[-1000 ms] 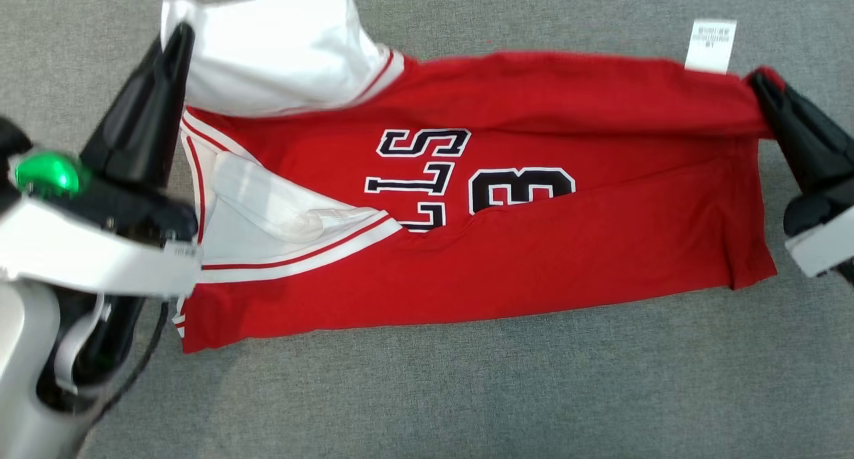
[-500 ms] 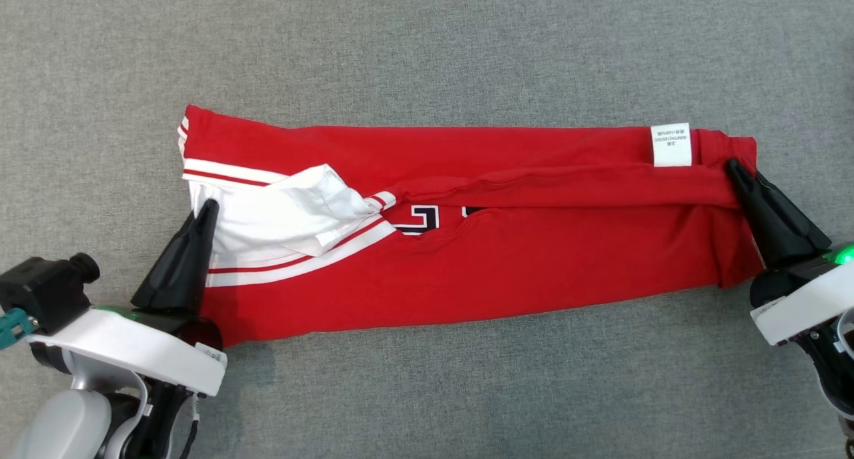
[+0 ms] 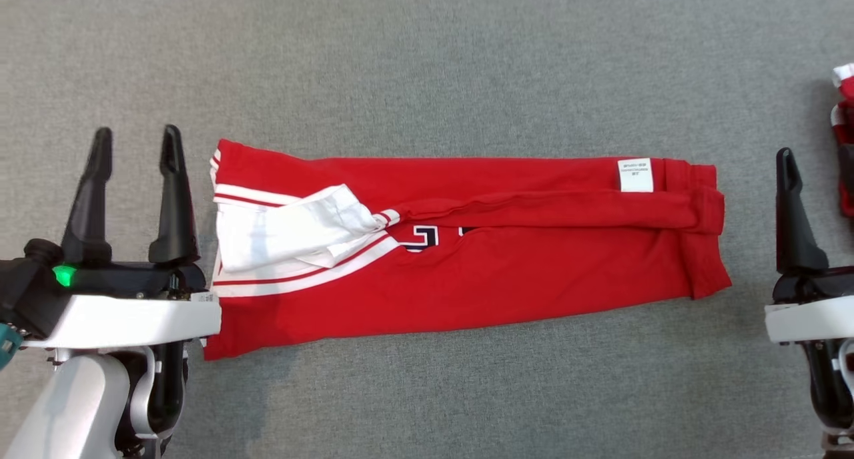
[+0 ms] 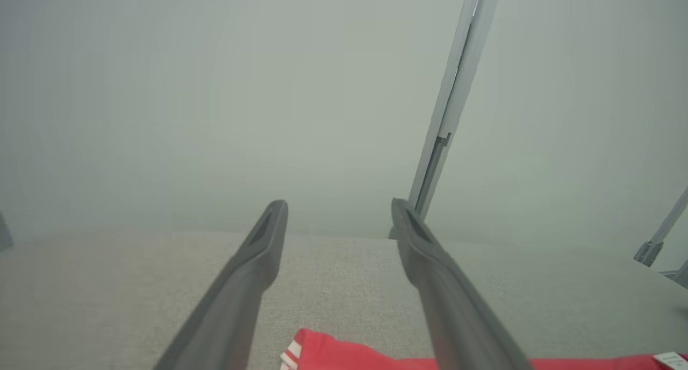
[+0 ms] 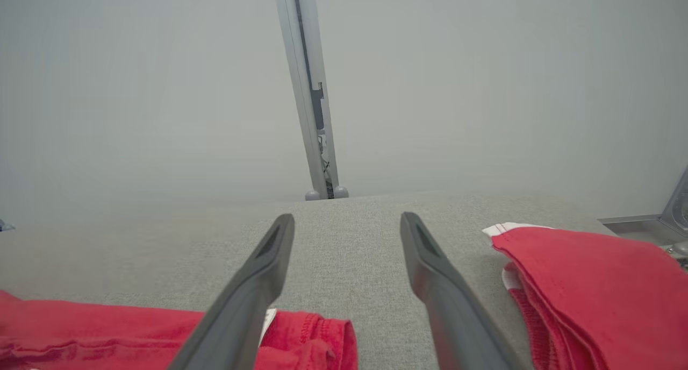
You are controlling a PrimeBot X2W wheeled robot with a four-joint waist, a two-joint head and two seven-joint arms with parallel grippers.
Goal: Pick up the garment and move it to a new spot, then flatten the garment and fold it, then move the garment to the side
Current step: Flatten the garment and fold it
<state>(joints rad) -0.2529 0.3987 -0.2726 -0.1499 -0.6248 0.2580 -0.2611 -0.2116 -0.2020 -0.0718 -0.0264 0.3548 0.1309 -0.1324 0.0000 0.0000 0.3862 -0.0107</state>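
Nearest the robot, the left tool [image 3: 136, 137] stands with its two fingers spread wide and nothing between them. The right tool [image 5: 348, 220] is likewise wide open and empty. The garment [image 3: 507, 279] lies flat on the tabletop [image 3: 427, 65] between the two, folded lengthwise into a long red band. Its white-trimmed end sits just beside the left tool's inner finger, and its hemmed end stops a little short of the right tool, with a white tag [image 3: 635, 175] on the far edge near that end. I judge that the tools flank the short ends because a long fold is handled by those ends, and from there each can reach a corner for the next fold across. The head view shows the right tool edge-on as a single finger, so its gap cannot be read there. The right wrist view shows both fingers apart over bare tabletop, with the garment's hem low beside the left one. That view also makes plain that the red cloth outboard of the right tool is a separate folded pile [image 5: 580, 268], a mere sliver in the head view. Farthest off, the level wrist views take in a grey post [image 4: 451, 101] rising beyond the tabletop's far edge against a pale wall.
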